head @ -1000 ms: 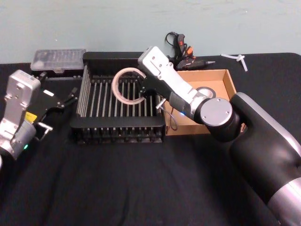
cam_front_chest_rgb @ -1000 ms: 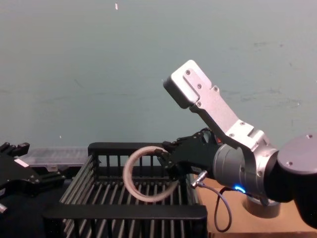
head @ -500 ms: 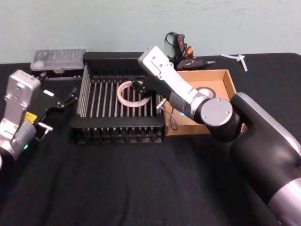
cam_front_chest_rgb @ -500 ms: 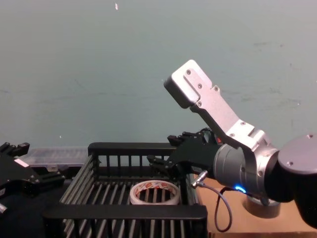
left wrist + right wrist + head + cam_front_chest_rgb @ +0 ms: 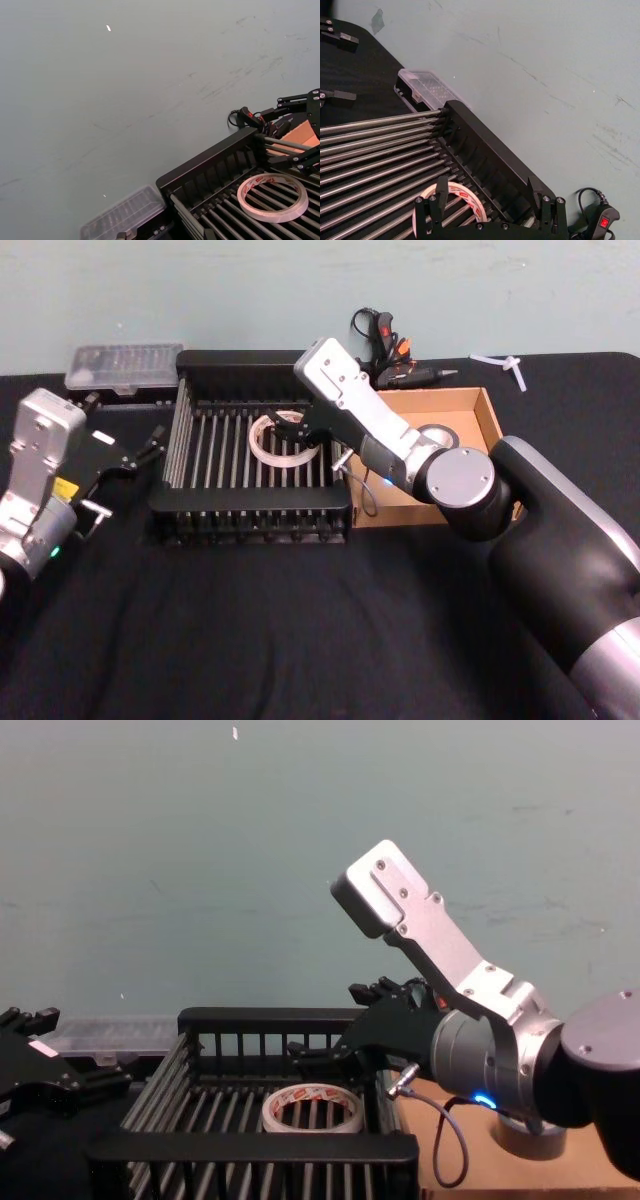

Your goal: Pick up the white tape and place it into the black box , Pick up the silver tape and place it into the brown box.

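1. The white tape (image 5: 277, 442) had been let go a second earlier and was found lying flat on the bars of the black box (image 5: 250, 508).
2. The right gripper (image 5: 296, 428) was held just above it, jaws spread and empty.
3. The silver tape (image 5: 438, 438) was seen in the brown box (image 5: 490, 412); both placements were judged done.
4. The left gripper (image 5: 150, 447) was parked beside the crate, jaws spread.

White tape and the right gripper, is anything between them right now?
Nothing. In the chest view the open right gripper hangs above the white tape, which lies flat on the black box's bars, with only air between.
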`<action>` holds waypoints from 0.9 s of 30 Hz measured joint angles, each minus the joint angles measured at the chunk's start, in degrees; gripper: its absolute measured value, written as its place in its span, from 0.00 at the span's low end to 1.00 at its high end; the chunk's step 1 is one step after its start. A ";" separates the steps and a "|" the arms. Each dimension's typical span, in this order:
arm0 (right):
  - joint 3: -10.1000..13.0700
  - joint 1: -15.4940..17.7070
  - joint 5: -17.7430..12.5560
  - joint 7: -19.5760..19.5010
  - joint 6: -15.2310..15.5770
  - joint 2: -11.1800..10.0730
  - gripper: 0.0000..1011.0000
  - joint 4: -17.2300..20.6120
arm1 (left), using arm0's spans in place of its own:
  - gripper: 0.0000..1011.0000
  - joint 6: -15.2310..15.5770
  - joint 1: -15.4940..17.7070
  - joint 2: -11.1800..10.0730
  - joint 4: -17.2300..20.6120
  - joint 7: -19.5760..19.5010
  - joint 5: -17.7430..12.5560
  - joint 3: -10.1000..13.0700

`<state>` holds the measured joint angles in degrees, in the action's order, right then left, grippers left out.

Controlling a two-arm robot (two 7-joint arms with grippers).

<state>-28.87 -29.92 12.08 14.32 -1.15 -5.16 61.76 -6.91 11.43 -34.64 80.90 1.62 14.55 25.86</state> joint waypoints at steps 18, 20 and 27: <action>2.70 3.91 -0.54 -0.25 1.69 -2.36 0.99 8.96 | 0.99 0.00 0.00 0.00 0.00 0.00 0.00 0.00; 3.55 5.26 -0.56 -0.75 2.37 -3.18 0.99 11.47 | 0.99 0.00 0.00 0.00 0.00 0.00 0.00 0.00; 6.30 9.39 -0.81 -1.97 4.55 -5.25 0.99 17.83 | 0.99 0.00 0.00 0.00 0.00 0.00 0.00 0.00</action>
<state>-22.57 -20.52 11.27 12.35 3.40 -10.41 79.59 -6.91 11.43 -34.64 80.90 1.62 14.55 25.86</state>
